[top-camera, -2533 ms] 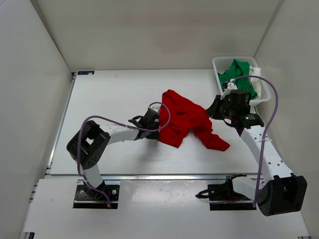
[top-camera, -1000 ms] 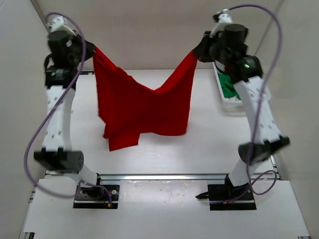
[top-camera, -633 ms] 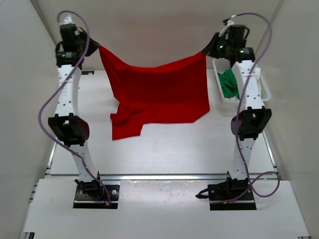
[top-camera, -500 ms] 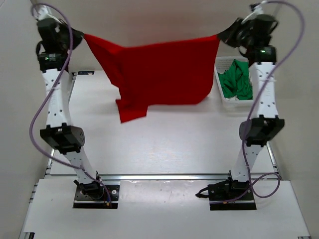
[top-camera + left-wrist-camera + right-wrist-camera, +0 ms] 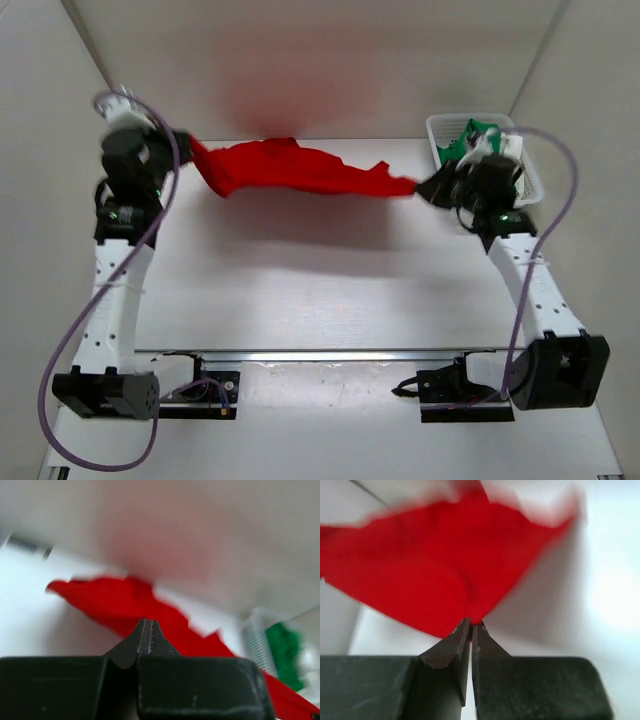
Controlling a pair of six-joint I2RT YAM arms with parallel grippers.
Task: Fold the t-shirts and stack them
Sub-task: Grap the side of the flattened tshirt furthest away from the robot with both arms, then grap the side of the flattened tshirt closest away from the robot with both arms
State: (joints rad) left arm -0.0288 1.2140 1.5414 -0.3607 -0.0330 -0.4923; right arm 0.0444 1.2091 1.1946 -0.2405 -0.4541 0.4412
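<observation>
The red t-shirt (image 5: 290, 168) hangs stretched in a band between my two grippers, well above the far part of the table. My left gripper (image 5: 188, 145) is shut on its left end; the shirt shows in the left wrist view (image 5: 125, 605) past the closed fingertips (image 5: 148, 622). My right gripper (image 5: 425, 188) is shut on its right end, with red cloth (image 5: 425, 570) pinched at the fingertips (image 5: 471, 622). The green t-shirt (image 5: 478, 140) lies in the basket at the back right. A bit of white cloth (image 5: 512, 142) shows beside it.
The white mesh basket (image 5: 445, 125) stands at the table's back right corner, just behind my right gripper. Grey walls close in the table (image 5: 330, 280) on the left, back and right. The arm bases sit at the near edge.
Both arms have come down from holding the red shirt high and spread; it is now pulled into a narrow band well above the far table. Earlier it was lifted from a heap.
</observation>
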